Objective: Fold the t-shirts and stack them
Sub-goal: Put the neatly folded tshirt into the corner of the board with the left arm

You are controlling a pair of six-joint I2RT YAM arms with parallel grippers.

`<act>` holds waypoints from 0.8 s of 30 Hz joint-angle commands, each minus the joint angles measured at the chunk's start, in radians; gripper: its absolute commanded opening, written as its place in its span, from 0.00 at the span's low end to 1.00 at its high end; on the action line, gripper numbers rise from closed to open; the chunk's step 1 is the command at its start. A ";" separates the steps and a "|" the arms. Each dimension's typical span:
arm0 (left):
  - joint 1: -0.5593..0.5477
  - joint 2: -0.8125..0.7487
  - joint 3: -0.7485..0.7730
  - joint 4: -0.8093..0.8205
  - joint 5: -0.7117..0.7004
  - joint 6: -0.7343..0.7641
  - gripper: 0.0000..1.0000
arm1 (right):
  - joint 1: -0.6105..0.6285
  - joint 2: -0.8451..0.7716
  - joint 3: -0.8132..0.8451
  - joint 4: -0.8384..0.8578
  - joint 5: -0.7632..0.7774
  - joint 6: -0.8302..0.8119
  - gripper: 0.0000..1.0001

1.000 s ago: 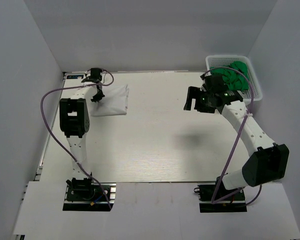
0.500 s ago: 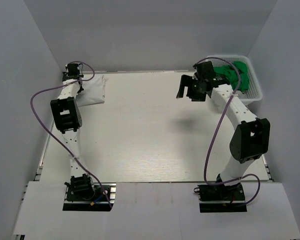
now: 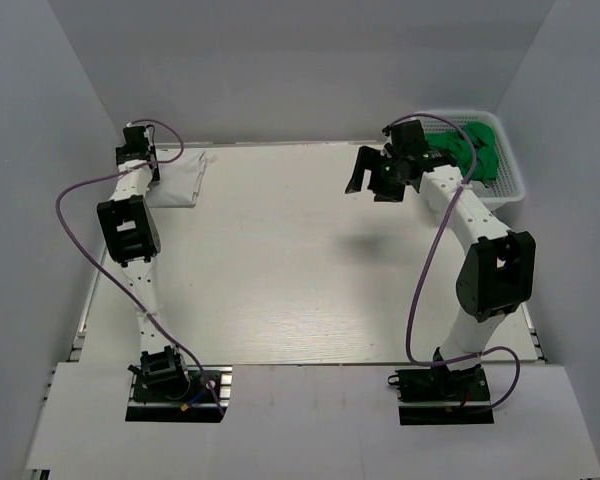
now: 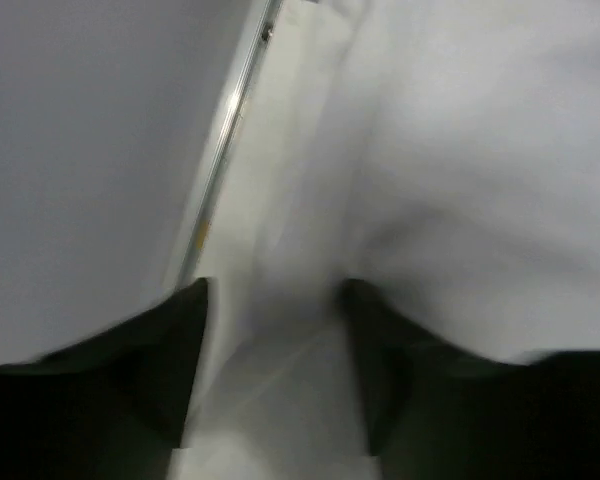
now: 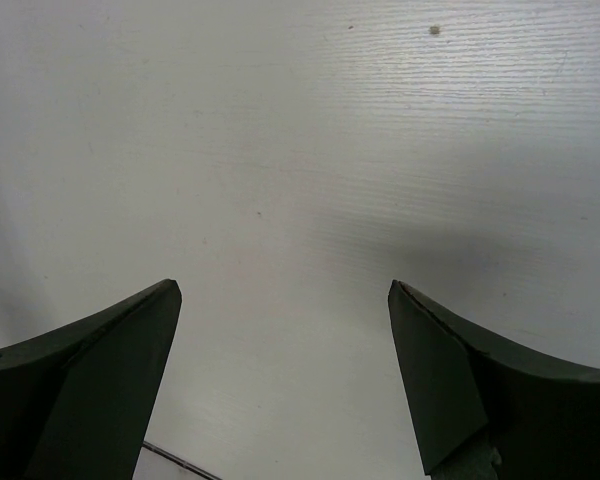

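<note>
1. Top view: over the last half second the left tool (image 3: pixel 140 160) has slid a little deeper into the far-left corner of the bench (image 3: pixel 300 270). The folded white t-shirt (image 3: pixel 177 181) has come along with it. The right tool (image 3: pixel 372 182) has edged only slightly leftward.
2. Top view: the white t-shirt lies flat on the bench in that far-left corner, its left edge under the left tool. The green t-shirts (image 3: pixel 468 150) sit crumpled in the white mesh basket (image 3: pixel 510 185) at the far-right corner, just behind the right arm's wrist. The right tool hangs above bare bench, near the basket, with its fingers spread.
3. Left wrist view: the picture is blurred. The left tool (image 4: pixel 275 330) has its two dark fingers (image 4: pixel 155 385) opening, with white cloth between them, so it reads as letting go of the white t-shirt (image 4: pixel 480 180). The cloth fills the right of the view. A metal rail (image 4: pixel 230 120) runs along the bench edge, with the grey wall (image 4: pixel 80 150) to its left.
4. Right wrist view: the right tool (image 5: pixel 285 290) is released, its fingers (image 5: pixel 90 380) wide apart with nothing between them. Only the pale wood-grain bench (image 5: pixel 330 150) shows below, crossed by a soft shadow.
</note>
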 commanded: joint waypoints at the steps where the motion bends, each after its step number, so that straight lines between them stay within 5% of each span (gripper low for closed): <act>1: 0.008 -0.013 0.009 -0.018 -0.036 0.011 0.76 | 0.001 -0.004 0.025 0.028 -0.042 0.015 0.90; 3: 0.008 -0.025 -0.008 -0.004 -0.078 0.011 1.00 | 0.005 -0.013 0.004 0.059 -0.073 0.000 0.90; 15: 0.008 -0.271 0.037 -0.229 -0.216 -0.231 1.00 | 0.007 -0.133 -0.111 0.145 -0.141 -0.036 0.90; 21: -0.013 -0.515 -0.260 -0.327 -0.262 -0.458 1.00 | 0.004 -0.309 -0.293 0.201 -0.135 -0.026 0.90; 24: -0.014 -0.675 -0.351 -0.364 -0.100 -0.473 1.00 | 0.001 -0.406 -0.403 0.237 -0.145 -0.016 0.90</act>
